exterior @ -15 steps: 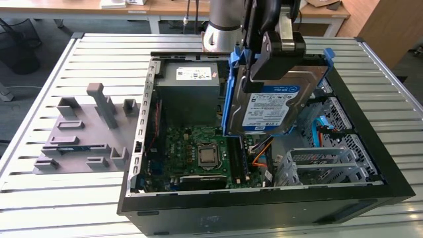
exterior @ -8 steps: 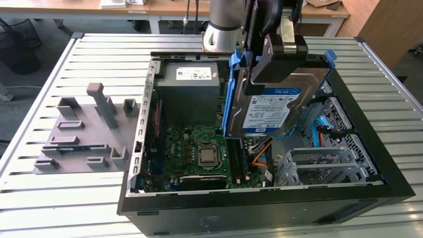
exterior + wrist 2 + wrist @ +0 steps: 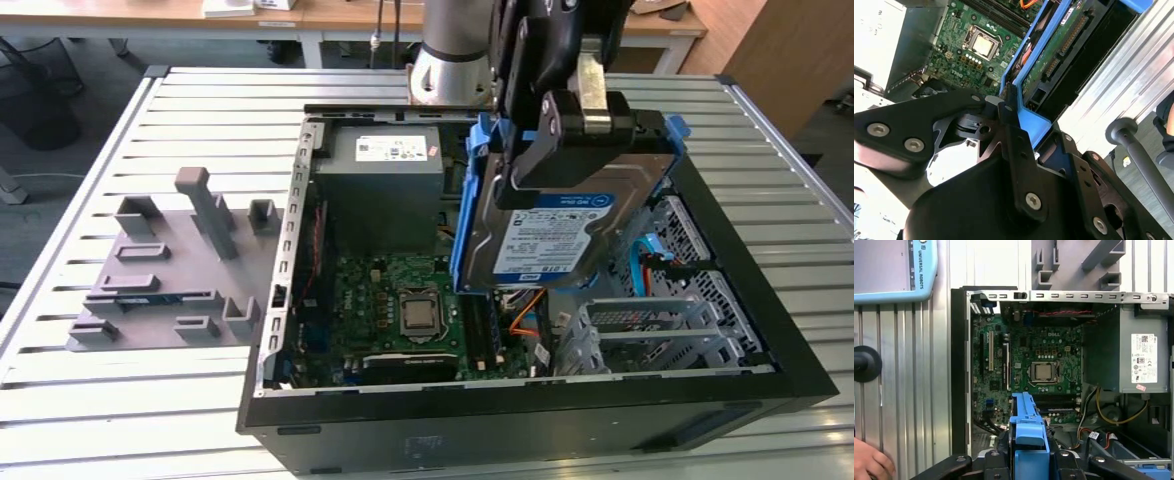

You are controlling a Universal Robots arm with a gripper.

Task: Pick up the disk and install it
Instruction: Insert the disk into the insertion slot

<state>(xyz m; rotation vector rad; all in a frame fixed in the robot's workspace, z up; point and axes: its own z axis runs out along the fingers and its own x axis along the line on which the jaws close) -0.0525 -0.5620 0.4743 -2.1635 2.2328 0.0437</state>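
In the exterior view, the slatted table (image 3: 134, 420) runs from the near edge, and on it stands the open case (image 3: 534, 410), its black front wall at six o'clock. Just inside that wall lies the green board (image 3: 387, 300) with its square socket (image 3: 419, 313) bare. At three o'clock of the board is a metal cage (image 3: 654, 325), with orange cables (image 3: 527, 312) between the two. At nine o'clock of the case, apart from it on the table, rests a grey fixture (image 3: 167, 270) with upright posts. The disk (image 3: 561, 225) hangs tilted over the middle of the case. Its label faces the near side, its low end is over the gap between board and cage, and whether that end touches anything I cannot tell. The gripper (image 3: 574, 140) is pinched on the disk's high end at the blue rails (image 3: 470, 215), and both wrist views show the black fingers (image 3: 1006, 107) pressed against blue plastic. At ten o'clock of the disk, against the case's far wall, sits the grey supply box (image 3: 380, 165). Past it, at twelve o'clock, the arm (image 3: 447, 60) rises from the table's far edge. In the first wrist view a person's hand (image 3: 871, 462) rests on the table beside the case.
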